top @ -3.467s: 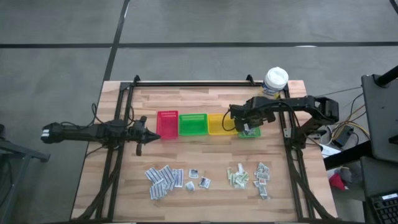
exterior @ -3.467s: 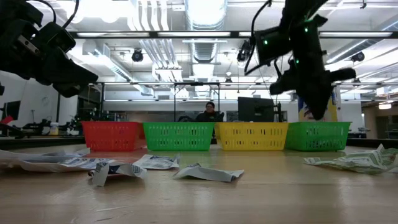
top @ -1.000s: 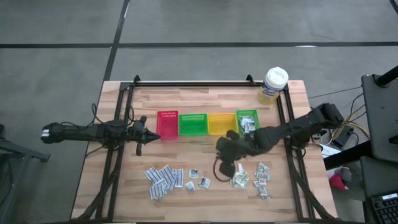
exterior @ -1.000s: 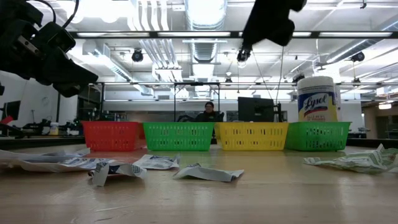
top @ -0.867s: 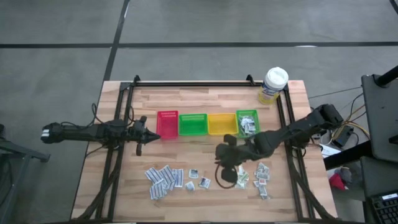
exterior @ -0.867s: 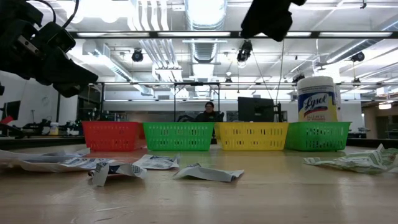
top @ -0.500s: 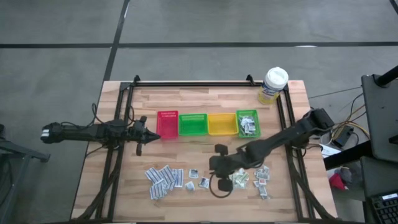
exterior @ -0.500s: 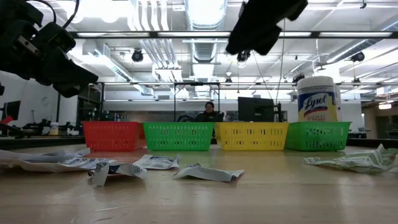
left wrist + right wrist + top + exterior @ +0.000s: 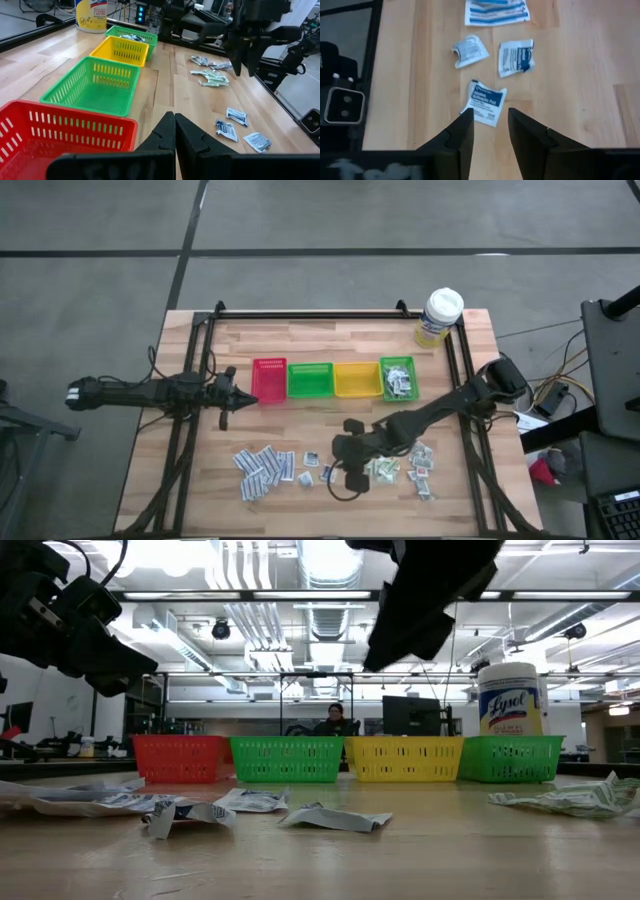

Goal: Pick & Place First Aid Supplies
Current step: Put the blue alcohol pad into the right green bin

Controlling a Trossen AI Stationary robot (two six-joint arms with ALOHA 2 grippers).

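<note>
Swung from the green bin [image 9: 397,378] to hover over loose sachets [image 9: 318,469] mid-tabletop: right hand [image 9: 489,131], fingers apart.
Reaching for a pick; next, lowering onto the white-blue sachet [image 9: 483,102] and closing. Left hand [image 9: 174,131] shut, idle beside red bin [image 9: 268,381].

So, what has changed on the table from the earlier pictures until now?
The right gripper left the far-right green bin, which now holds sachets, and swung toward the near edge. It now hangs, jaws open and empty, over a white-blue sachet. With the arm gone, the wipes tub shows in the low view. The left gripper, shut, the other bins and the loose sachets stayed put.
</note>
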